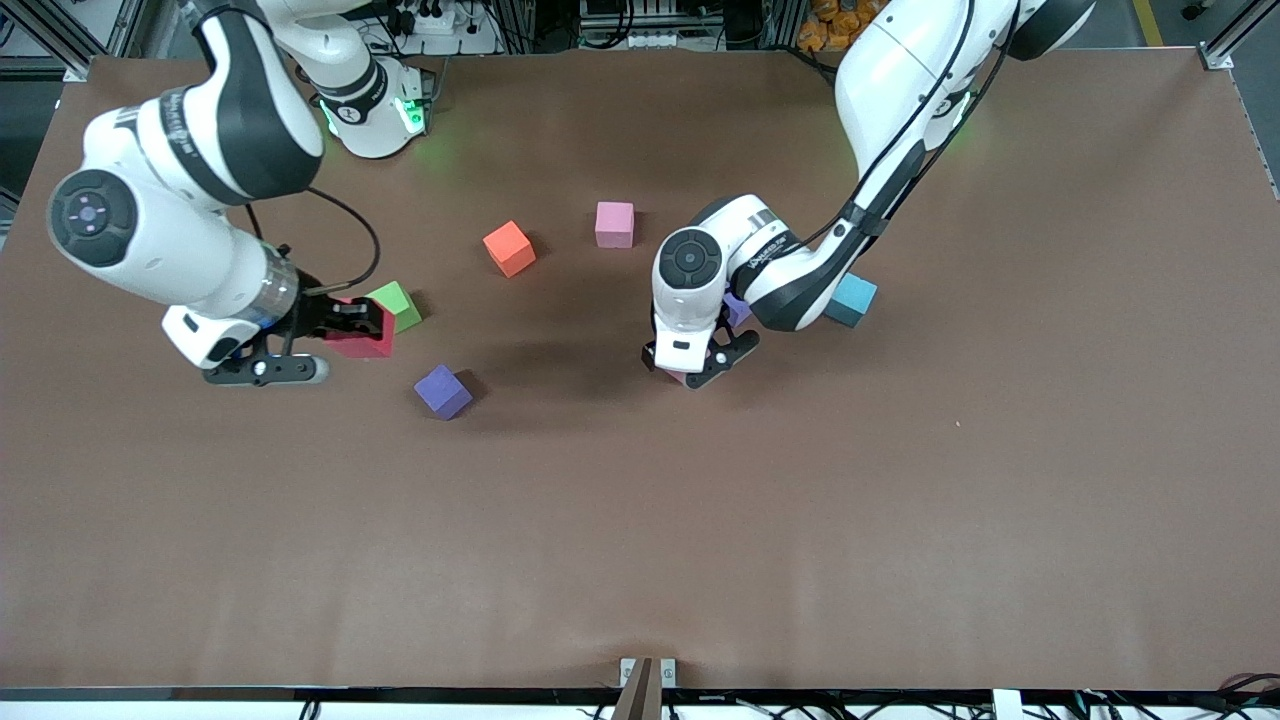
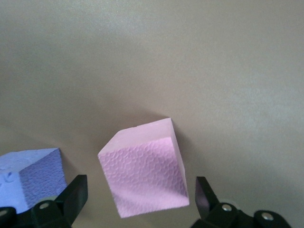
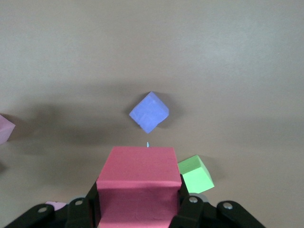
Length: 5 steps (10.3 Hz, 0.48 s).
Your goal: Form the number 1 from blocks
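My right gripper (image 1: 352, 322) is shut on a crimson red block (image 1: 365, 343), and its fingers press both sides of that red block (image 3: 137, 183) in the right wrist view. My left gripper (image 1: 698, 358) is open, low over a light pink block (image 2: 145, 168) that stands tilted between its fingers (image 2: 73, 197) with a gap on each side. Only a sliver of this pink block (image 1: 682, 378) shows in the front view. A purple block (image 2: 33, 175) sits just beside it, half hidden under the left wrist (image 1: 738, 310). Another purple block (image 1: 443, 391) and another pink block (image 1: 614, 224) lie apart on the table.
A green cube (image 1: 396, 305) sits right by the held red block. An orange cube (image 1: 509, 248) lies near the second pink block. A light blue cube (image 1: 852, 299) rests beside the left arm's forearm. The brown table (image 1: 900, 520) is bare toward the front camera.
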Each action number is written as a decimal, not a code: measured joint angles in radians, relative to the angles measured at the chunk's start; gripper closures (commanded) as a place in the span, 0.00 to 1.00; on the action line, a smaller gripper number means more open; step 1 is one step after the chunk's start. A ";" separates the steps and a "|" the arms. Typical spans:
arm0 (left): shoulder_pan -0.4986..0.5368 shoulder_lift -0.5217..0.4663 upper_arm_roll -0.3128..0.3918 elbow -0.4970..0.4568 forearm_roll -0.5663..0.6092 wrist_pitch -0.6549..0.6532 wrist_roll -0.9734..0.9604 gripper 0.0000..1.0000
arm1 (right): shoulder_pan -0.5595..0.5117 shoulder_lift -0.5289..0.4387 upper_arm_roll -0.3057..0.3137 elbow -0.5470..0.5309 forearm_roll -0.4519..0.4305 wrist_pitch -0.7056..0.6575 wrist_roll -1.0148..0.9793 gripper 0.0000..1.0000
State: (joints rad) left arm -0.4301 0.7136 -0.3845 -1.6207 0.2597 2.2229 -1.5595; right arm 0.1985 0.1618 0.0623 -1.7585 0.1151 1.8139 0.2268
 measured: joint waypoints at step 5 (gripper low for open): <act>-0.005 0.033 0.009 -0.002 0.031 0.021 -0.053 0.94 | 0.086 0.033 0.002 0.014 0.000 0.002 0.152 1.00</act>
State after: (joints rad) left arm -0.4348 0.7465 -0.3756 -1.6222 0.2903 2.2442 -1.6122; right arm 0.2847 0.1948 0.0644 -1.7447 0.1150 1.8159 0.3785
